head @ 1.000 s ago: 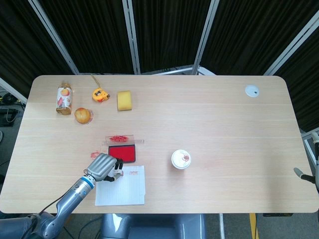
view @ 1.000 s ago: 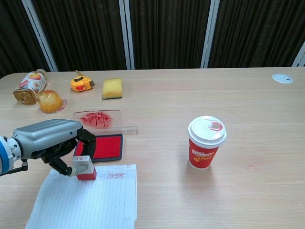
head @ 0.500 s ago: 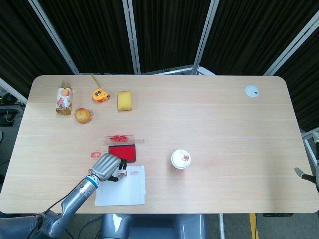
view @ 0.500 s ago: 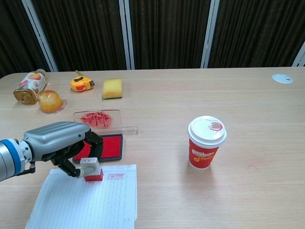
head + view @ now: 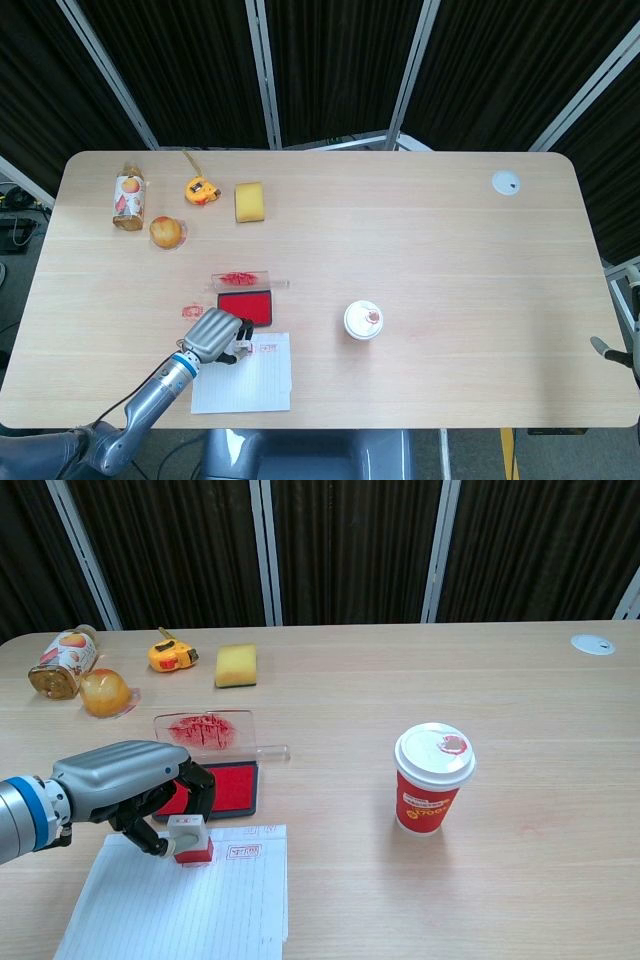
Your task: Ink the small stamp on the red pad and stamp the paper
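My left hand (image 5: 130,785) pinches the small stamp (image 5: 190,842), a white block with a red base. The stamp stands upright on the top edge of the lined paper (image 5: 190,910), just left of a red print (image 5: 242,852). Right behind the paper lies the open red ink pad (image 5: 222,786), with its clear, ink-smeared lid (image 5: 205,730) beyond it. In the head view the left hand (image 5: 213,333) covers most of the stamp (image 5: 241,349) at the middle of the paper's top edge, below the pad (image 5: 246,306). A grey sliver at the right edge may be my right hand (image 5: 606,350); its fingers are hidden.
A red paper cup with a white lid (image 5: 433,778) stands to the right of the pad. At the far left are a bottle (image 5: 62,662), an orange jelly cup (image 5: 105,693), a yellow tape measure (image 5: 171,653) and a yellow sponge (image 5: 236,666). A white disc (image 5: 592,644) lies far right.
My left hand has carried the stamp a little to the right and down onto the paper's top edge, closer to the red print. Nothing else has moved.
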Controlling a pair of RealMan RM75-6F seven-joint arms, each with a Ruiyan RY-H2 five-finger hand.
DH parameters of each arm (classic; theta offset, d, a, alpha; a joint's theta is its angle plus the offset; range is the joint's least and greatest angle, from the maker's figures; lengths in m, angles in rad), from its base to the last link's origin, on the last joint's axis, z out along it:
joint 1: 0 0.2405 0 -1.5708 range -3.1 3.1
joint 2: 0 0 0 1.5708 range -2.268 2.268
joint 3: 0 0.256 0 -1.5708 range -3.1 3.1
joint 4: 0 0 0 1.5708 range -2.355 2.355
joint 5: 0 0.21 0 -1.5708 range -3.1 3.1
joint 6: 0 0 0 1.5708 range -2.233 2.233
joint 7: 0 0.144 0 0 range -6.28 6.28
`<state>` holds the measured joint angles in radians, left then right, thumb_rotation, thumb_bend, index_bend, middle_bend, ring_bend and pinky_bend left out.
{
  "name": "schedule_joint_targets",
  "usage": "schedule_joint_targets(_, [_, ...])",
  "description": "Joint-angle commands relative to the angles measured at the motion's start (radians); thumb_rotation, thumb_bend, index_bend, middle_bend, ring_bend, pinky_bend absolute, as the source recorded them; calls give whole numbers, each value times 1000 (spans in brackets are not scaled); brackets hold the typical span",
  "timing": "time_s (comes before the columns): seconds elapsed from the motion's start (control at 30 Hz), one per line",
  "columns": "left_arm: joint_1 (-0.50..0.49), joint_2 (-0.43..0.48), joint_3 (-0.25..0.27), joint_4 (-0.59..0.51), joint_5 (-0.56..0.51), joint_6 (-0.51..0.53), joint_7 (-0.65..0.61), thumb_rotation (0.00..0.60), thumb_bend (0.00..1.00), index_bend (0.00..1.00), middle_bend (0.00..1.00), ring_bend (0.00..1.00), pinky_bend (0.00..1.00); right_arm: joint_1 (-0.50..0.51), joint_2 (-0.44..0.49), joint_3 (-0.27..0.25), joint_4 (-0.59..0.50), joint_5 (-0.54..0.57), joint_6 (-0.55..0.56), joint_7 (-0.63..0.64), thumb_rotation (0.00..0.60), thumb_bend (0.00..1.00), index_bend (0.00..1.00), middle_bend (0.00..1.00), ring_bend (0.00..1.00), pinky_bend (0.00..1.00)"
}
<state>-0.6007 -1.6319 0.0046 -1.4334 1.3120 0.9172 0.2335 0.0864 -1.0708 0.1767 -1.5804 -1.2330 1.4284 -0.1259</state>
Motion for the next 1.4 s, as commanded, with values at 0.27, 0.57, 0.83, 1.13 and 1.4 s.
schedule_joint_targets(0.27, [3,-4,4,16,0,-5,-4,600,367,574,565,787,742,0,-1,0,2,1,0,0,600,0,0,0,0,0])
schedule_joint_targets(0.57, [5,-12,5,33,-4,-11,-2,600,365,574,565,786,742,0,-1,0,2,3,-1,0,600,0,0,0,0,0])
schedule_joint_targets(0.83, [7,-16,5,41,-2,-13,-8,600,366,574,565,786,742,0,-1,0,2,4,-1,-2,600,0,0,0,0,0])
schedule_joint_targets(1.13, [9,-17,2,47,5,-10,-22,600,366,572,564,786,742,1,-3,0,3,5,-2,-5,600,0,0,0,0,0])
schedule_joint_targets(1.4, [11,15,-12,0,26,19,-38,600,366,569,562,785,742,-1,-1,-1,0,0,2,-3,600,0,0,0,0,0])
